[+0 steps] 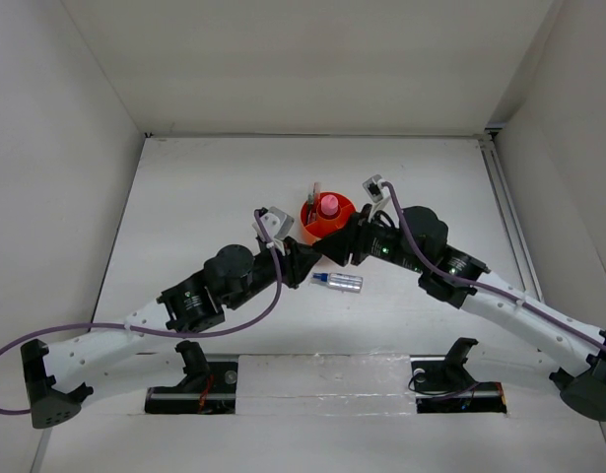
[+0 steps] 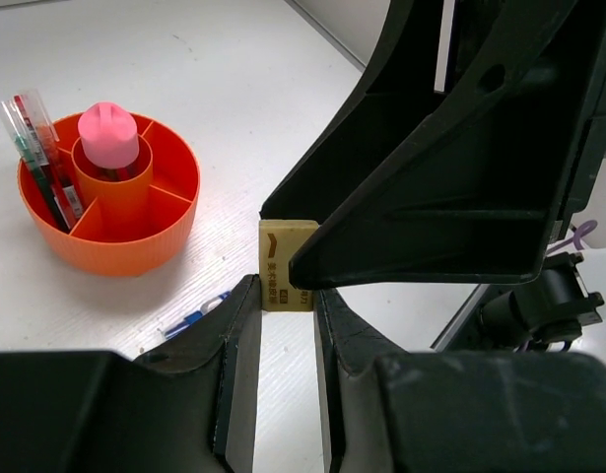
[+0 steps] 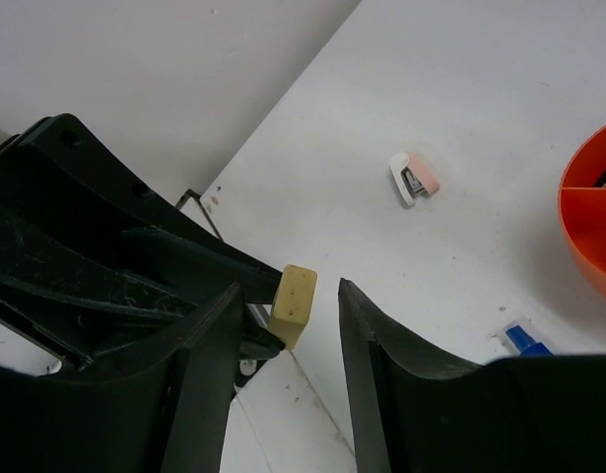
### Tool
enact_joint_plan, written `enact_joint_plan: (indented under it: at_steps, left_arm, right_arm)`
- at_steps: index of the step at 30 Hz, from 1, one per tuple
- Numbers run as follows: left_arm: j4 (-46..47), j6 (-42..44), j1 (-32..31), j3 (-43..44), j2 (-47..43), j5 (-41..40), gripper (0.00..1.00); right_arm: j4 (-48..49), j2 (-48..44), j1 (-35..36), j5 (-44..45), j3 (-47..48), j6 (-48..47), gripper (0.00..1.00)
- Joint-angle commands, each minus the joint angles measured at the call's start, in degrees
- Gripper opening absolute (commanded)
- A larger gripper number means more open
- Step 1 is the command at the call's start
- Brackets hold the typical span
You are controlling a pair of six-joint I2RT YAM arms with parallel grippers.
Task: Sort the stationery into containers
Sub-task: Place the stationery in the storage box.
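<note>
Handling of the tiny tan cube point(image 2: 280, 261) first: where is it, and who has it?

It is off the white table point(image 1: 204, 197), on the near side of the round bright orange plastic desk organizer point(image 2: 115, 246). The left gripper point(image 2: 288, 291) has it pinched at the very fingertips. The right gripper point(image 3: 291, 294) is spread around it. Both its fingers stand apart from the cube.

How would it behave in a grip?

I judge it light, stiff and flat-faced, so not fragile. It is so small that two sets of fingers have little room on it. The right should close squarely on the two free faces, crosswise to the left's pinch. Caught by an edge, the cube could twist out and drop.

And around it?

A pink cylindrical tube point(image 2: 108, 133) stands in the organizer's central well, and thin red and green pens point(image 2: 36, 148) lean in an outer compartment. On the table lie a silvery tube with blue cap point(image 1: 337, 282) just beside the organizer and a small white-pink stapler point(image 3: 415, 177) farther off.
</note>
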Motion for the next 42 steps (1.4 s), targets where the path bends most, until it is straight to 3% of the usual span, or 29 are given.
enact_joint_plan:
  at_steps: [1,11,12,15,24,34,42]
  left_arm:
    - [2.1,0.7,-0.2,1.9,-1.6,-0.4,0.00]
    - [1.6,0.7,-0.2,1.9,-2.6,-1.4,0.00]
    - [1.6,0.7,-0.2,1.9,-2.6,-1.4,0.00]
    - [1.6,0.2,-0.2,1.9,-2.1,-2.0,0.00]
    - [0.3,0.2,-0.2,2.5,-0.9,-3.2,0.00]
    - [0.3,0.2,-0.2,2.0,-1.4,-2.7,0.63]
    - [-0.2,-0.4,-0.2,2.0,-0.9,-2.7,0.94]
  right_arm:
    - [4.4,-0.4,0.6,-1.3,-0.2,0.4,0.49]
    - [5.7,1.4,0.6,-3.5,-0.2,1.0,0.21]
    - [5.7,1.4,0.6,-4.2,-0.2,1.0,0.13]
    - [6.8,1.4,1.1,-4.8,-0.2,1.0,0.02]
    - [9.2,1.4,1.1,-4.2,-0.2,1.0,0.00]
    - [11.0,3.5,1.1,0.2,0.0,1.0,0.00]
    - [11.0,6.0,0.4,4.5,2.5,-0.8,0.00]
